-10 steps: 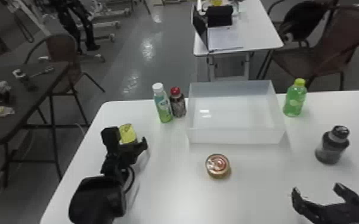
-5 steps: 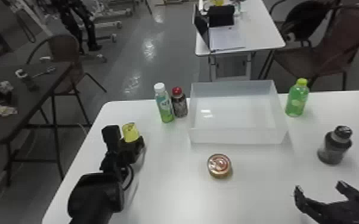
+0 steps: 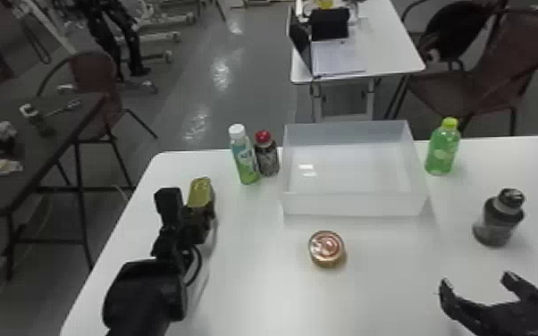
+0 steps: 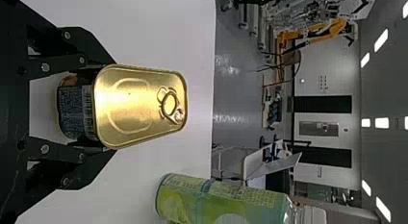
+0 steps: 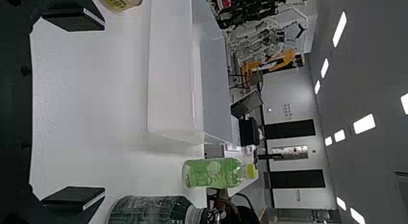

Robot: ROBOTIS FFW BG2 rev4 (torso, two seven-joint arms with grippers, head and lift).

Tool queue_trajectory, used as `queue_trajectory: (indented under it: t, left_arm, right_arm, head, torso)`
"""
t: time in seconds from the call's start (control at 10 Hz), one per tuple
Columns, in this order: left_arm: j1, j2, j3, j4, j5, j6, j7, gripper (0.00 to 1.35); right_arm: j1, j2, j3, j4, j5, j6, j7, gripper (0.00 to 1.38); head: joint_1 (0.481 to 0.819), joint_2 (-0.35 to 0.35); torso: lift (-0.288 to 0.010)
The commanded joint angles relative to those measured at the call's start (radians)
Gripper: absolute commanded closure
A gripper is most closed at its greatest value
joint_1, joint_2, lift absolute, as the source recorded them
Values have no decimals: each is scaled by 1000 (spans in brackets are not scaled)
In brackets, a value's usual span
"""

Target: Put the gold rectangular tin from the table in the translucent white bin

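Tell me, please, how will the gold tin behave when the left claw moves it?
The gold tin should stay stiff, as its lid looks metal. Its smooth surface may be slippery, though the left claw grips both sides. Its flat lid makes rolling unlikely.

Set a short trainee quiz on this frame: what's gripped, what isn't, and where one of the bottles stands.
1. What does the left gripper hold?
a) green bottle
b) gold tin
c) round tin

2. True or false: the right gripper is open and empty.

3. Fill in: in the head view, the red-capped bottle stands between the white-capped bottle and the ____.

Key: 1 b; 2 true; 3 translucent white bin.
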Motion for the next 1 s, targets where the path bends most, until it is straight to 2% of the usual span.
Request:
queue_trajectory:
  t: [0.0, 0.2, 0.4, 0.6, 0.7, 0.9]
  left_arm:
    - [19, -14, -11, -24, -2, -69, 2, 820]
    - [109, -48, -8, -225, -21, -49, 49, 822]
    - [183, -80, -14, -377, -16, -53, 48, 820]
    - [243, -106, -63, -512, 21, -42, 48, 822]
    - [267, -119, -94, -572, 39, -22, 42, 822]
    - [267, -126, -181, -596, 84, -10, -10, 822]
  right_arm:
    - [5, 1, -8, -4, 0, -2, 3, 87]
    - [4, 1, -8, -4, 0, -2, 4, 85]
    - [1, 1, -8, 0, 0, -2, 4, 87]
    - [-2, 1, -8, 4, -2, -2, 4, 87]
    - [-4, 1, -8, 5, -3, -2, 4, 87]
    - [-9, -3, -8, 8, -6, -3, 4, 87]
  head:
    - [695, 224]
    - [695, 208]
    - [695, 188]
    - [695, 159]
    - [695, 147]
    - [695, 88]
  torso:
    - [-56]
    - [-56]
    - [-56]
    - [-56]
    - [-56]
    - [-56]
